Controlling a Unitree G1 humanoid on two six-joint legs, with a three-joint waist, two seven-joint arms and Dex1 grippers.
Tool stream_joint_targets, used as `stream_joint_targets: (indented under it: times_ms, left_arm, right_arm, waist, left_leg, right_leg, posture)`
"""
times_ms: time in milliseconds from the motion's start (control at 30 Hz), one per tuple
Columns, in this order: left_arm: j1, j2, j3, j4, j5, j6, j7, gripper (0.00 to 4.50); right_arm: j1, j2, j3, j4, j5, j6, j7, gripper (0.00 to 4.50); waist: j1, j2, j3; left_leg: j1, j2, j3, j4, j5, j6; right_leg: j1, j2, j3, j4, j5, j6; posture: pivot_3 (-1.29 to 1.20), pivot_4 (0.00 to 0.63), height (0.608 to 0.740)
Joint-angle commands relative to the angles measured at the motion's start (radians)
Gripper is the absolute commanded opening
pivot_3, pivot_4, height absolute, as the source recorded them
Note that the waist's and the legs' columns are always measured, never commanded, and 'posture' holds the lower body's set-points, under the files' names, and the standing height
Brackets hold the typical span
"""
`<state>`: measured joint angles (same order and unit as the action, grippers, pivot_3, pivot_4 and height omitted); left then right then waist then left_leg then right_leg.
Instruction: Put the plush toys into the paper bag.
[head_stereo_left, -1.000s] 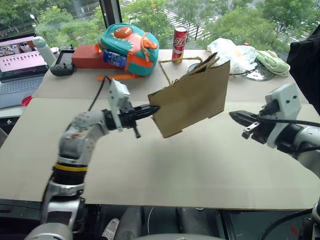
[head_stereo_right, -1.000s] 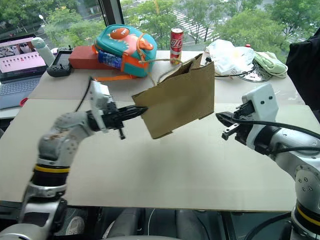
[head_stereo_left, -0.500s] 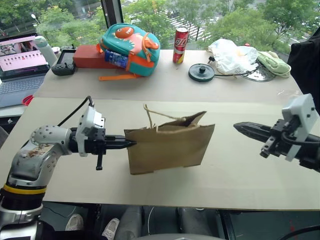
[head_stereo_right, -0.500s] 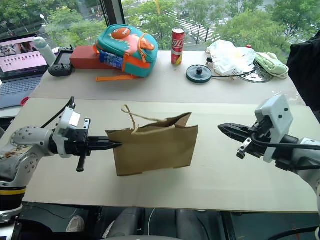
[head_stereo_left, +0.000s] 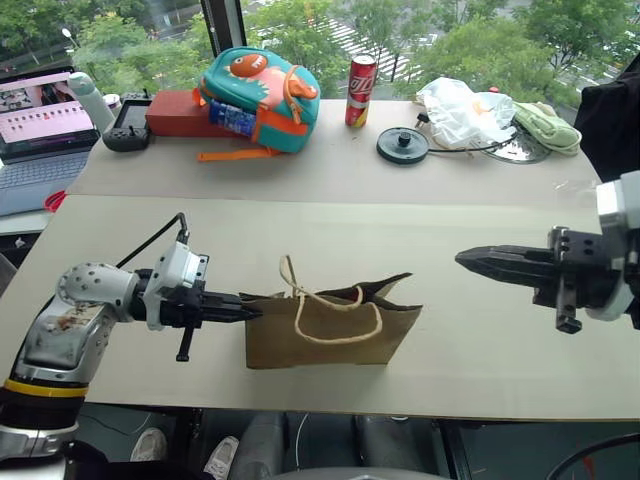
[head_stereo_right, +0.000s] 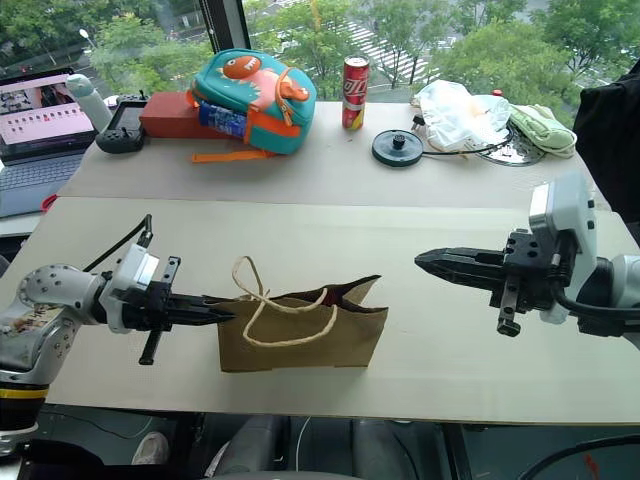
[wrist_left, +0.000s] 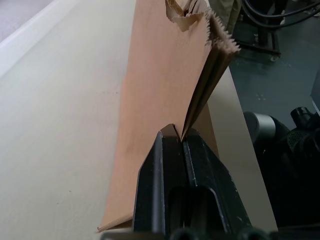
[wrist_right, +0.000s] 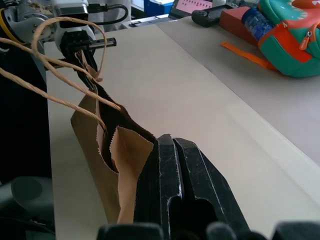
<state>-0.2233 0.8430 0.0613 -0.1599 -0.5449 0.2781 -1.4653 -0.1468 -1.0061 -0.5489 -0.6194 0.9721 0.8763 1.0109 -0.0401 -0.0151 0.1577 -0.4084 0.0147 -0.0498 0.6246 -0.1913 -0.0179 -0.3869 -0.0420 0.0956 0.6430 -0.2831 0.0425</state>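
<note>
— What's the biggest thing in front of the robot?

— The wide beige table (head_stereo_left: 480, 370), made of two boards meeting at a seam. At its far edge sit a teal-and-orange fish-face backpack (head_stereo_left: 258, 98), a crumpled white plastic bag (head_stereo_left: 462, 105), a red drink can (head_stereo_left: 360, 91) and a round black disc (head_stereo_left: 403, 145).

— And the bag for the task?

— The plain brown kraft paper bag (head_stereo_left: 330, 330) stands near the table's front edge, nearly flat, its mouth only slightly parted at the top. One of its two tan twisted-cord handles (head_stereo_left: 335, 315) flops over the side that faces the robot; the other arches up above the mouth.

— Is anything holding it?

— Yes. The left gripper (head_stereo_left: 252, 312) lies level, pointing right, with its black fingers pinched together on the bag's left edge; the left wrist view shows the paper caught right at the fingertips (wrist_left: 170, 137).

— The other arm?

— The right gripper (head_stereo_left: 470, 260) hangs above the table to the right of the bag, apart from it, pointing left toward it. Its fingers are pressed together with nothing between them.

— The plush toys?

— I cannot make them out anywhere.
</note>
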Motion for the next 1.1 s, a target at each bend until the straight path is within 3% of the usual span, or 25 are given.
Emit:
stream_joint_targets:
  times_ms: [33, 267, 300, 333, 600, 800, 1100]
  left_arm:
    - [-0.005, 0.0, -0.006, 0.014, 0.03, -0.07, -0.015, 0.04]
    - [-0.018, 0.008, -0.013, 0.031, 0.038, -0.085, -0.015, 0.04]
    - [-0.022, 0.017, -0.01, 0.026, 0.028, -0.067, -0.015, 0.57]
    - [-0.024, 0.027, -0.005, 0.019, 0.017, -0.049, -0.015, 0.75]
    - [-0.042, 0.121, 0.06, -0.034, -0.068, 0.109, -0.007, 3.53]
    - [-0.069, 0.278, 0.178, -0.1, -0.27, 0.41, -0.007, 3.53]
    - [-0.071, 0.325, 0.27, -0.075, -0.349, 0.555, 0.047, 3.53]
  right_arm:
    - [-0.012, -0.022, 0.009, -0.016, 0.026, -0.03, 0.013, 0.0]
    - [-0.005, -0.046, 0.057, -0.012, 0.002, -0.051, 0.027, 0.0]
    - [-0.005, -0.05, 0.062, -0.009, -0.002, -0.057, 0.03, 0.0]
    - [-0.006, -0.053, 0.067, -0.007, -0.007, -0.062, 0.032, 0.0]
    - [-0.003, -0.071, 0.092, 0.008, -0.036, -0.084, 0.049, 0.0]
    - [-0.008, -0.091, 0.103, 0.028, -0.057, -0.1, 0.071, 0.0]
    - [-0.038, -0.094, 0.055, -0.017, 0.045, -0.066, 0.041, 0.0]
  waist:
    - [0.001, 0.0, 0.0]
    - [0.001, 0.0, 0.0]
    - [0.001, 0.0, 0.0]
    - [0.001, 0.0, 0.0]
    - [-0.001, 0.0, 0.0]
    - [-0.003, -0.002, 0.001]
    - [-0.003, -0.002, 0.002]
  left_leg:
    - [0.0, 0.0, 0.0, 0.0, 0.0, 0.0]
    - [0.0, 0.0, 0.0, 0.0, 0.0, 0.0]
    - [0.0, 0.0, 0.0, 0.0, 0.0, 0.0]
    - [0.0, 0.0, 0.0, 0.0, 0.0, 0.0]
    - [0.0, 0.0, 0.0, 0.0, 0.0, 0.0]
    - [0.0, 0.001, 0.0, 0.0, 0.0, 0.0]
    - [0.001, 0.001, 0.0, 0.0, 0.0, 0.0]
  right_leg:
    - [0.0, 0.0, 0.0, 0.0, 0.0, 0.0]
    - [0.0, 0.0, 0.0, 0.0, 0.0, 0.0]
    - [0.0, 0.0, 0.0, 0.0, 0.0, 0.0]
    - [0.0, 0.0, 0.0, 0.0, 0.0, 0.0]
    - [0.0, 0.0, 0.0, 0.001, 0.0, 0.0]
    - [-0.001, 0.0, -0.001, 0.001, 0.0, 0.0]
    - [-0.001, 0.0, -0.001, 0.003, -0.001, 0.0]
  posture:
    - [0.0, 0.15, 0.739]
    - [0.0, 0.15, 0.739]
    - [0.0, 0.15, 0.739]
    - [0.0, 0.15, 0.739]
    - [0.0, 0.15, 0.739]
    - [0.0, 0.15, 0.739]
    - [0.0, 0.15, 0.739]
